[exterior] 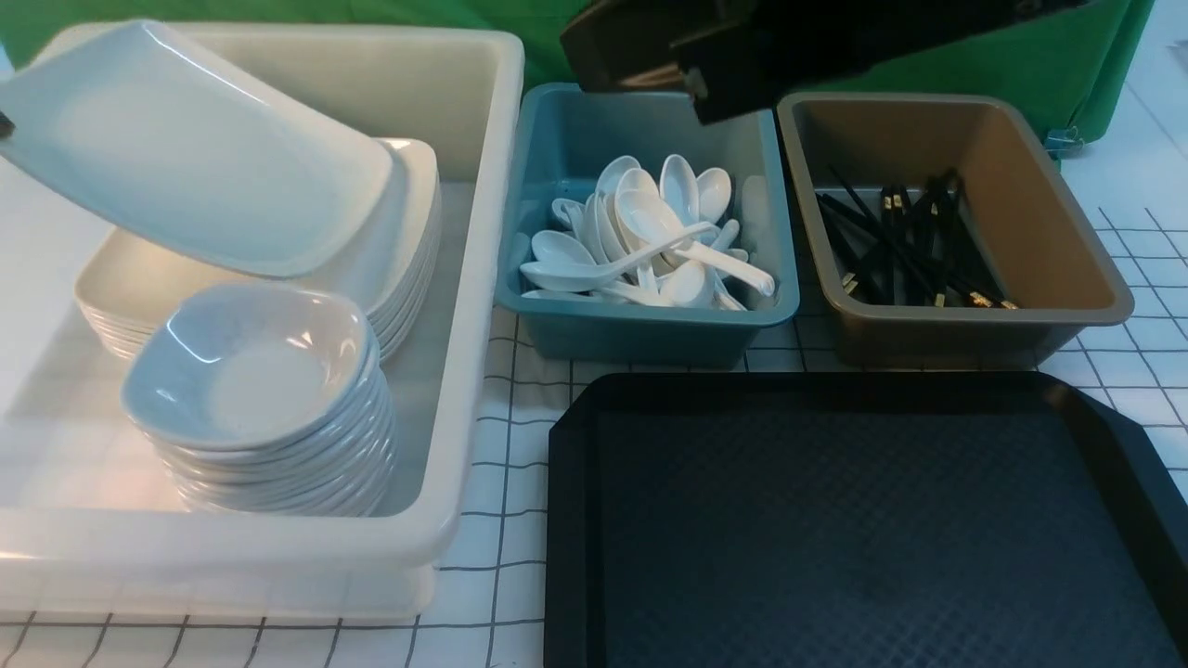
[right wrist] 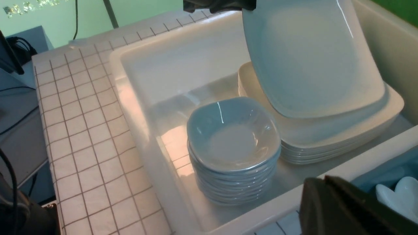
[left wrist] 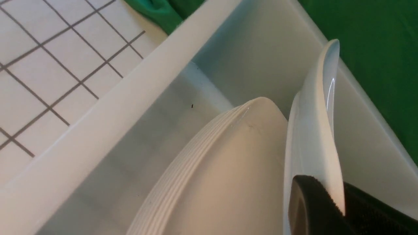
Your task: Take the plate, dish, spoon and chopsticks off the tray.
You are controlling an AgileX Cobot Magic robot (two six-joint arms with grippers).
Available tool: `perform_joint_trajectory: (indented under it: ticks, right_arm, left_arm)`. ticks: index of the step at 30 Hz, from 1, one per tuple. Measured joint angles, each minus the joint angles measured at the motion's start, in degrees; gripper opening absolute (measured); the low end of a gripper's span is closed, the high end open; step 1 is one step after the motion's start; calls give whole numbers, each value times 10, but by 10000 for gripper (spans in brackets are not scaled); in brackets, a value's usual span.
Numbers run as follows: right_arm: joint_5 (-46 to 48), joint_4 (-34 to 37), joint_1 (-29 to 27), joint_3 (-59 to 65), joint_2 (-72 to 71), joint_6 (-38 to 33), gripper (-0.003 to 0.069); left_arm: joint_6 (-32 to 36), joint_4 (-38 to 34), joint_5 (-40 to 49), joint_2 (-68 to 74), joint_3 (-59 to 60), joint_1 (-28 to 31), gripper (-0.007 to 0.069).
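Chief risk: a slip of the large flat glossy white squarish plate, held steeply tilted in the upper left of the front view over the stack of matching white plates inside the big white plastic bin. Pinched at one rim only by the left gripper, jaws almost closed on the thin edge, black pads on either face. Slick glaze against narrow pads, so little friction. Likely to pivot or drop if released at this angle, then to clatter on the stack or skid toward the small deep white rounded-square dishes piled at lower left. Low corner at or just above the stack; contact impossible to tell. Safer levelled and lowered before release.

Right gripper, dark, at top centre above the teal plastic bin, closed and empty. Glossy white soup spoons heaped there; thin black chopsticks with gold bands in the brown bin. Black diamond-textured tray with cut corners at lower right, bare as far as visible.
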Motion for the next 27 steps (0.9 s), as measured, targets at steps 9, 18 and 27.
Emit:
perform_joint_trajectory:
  ticks: [9,18,27]
  right_arm:
    - [-2,-1,0,0,0,0,-1]
    - [-4,-1,0,0,0,1,6]
    - [-5,-1,0,0,1,4,8]
  left_arm:
    - [48,-10,1,40,0,-21,29]
    - [19,102,25,59,0,-22,224]
    - [-125,293,27,50,-1,-22,398]
